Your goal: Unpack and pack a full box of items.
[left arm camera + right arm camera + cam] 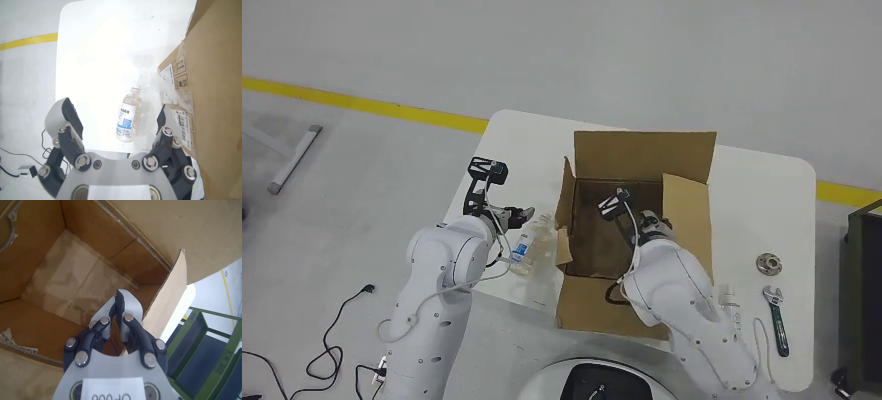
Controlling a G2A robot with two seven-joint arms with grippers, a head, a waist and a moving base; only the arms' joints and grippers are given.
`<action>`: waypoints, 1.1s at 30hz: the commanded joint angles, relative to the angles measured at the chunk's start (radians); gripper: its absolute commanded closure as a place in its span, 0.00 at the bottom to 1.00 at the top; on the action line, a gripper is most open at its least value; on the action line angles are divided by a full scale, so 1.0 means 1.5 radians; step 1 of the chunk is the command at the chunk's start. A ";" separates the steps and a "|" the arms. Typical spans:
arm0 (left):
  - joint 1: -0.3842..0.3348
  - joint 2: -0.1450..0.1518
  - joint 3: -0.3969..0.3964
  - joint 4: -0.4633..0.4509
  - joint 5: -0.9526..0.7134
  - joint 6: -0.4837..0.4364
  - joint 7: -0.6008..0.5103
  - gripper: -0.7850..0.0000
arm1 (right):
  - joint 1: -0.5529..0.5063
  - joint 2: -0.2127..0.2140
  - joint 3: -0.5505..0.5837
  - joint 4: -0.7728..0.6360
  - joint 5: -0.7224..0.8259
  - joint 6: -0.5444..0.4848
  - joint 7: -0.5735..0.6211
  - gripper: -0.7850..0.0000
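Clear bottle lies beside box, below left hand

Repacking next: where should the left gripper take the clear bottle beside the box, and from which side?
Take the bottle by its labelled body, from straight above. It seems to lie flat on the table, so its round middle suits the open left gripper closing across it; the box beside it crowds a sideways approach.
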 commanded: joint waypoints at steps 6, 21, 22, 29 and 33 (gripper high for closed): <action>0.000 0.000 0.000 0.000 0.000 0.000 0.000 0.00 | -0.038 0.004 0.073 -0.088 -0.018 -0.008 0.009 1.00; 0.000 0.000 0.000 0.000 0.000 0.000 0.000 0.00 | -0.154 0.003 0.377 -0.135 0.216 0.128 -0.137 1.00; 0.000 0.000 0.000 0.000 0.000 0.000 0.000 0.00 | -0.166 0.003 0.392 -0.130 0.229 0.125 -0.162 1.00; 0.000 0.000 0.000 0.000 0.000 0.000 0.000 0.00 | -0.224 -0.001 0.452 -0.094 0.405 0.114 -0.287 1.00; 0.000 0.000 0.000 0.000 0.000 0.000 0.000 0.00 | -0.234 -0.003 0.477 -0.077 0.513 0.110 -0.340 1.00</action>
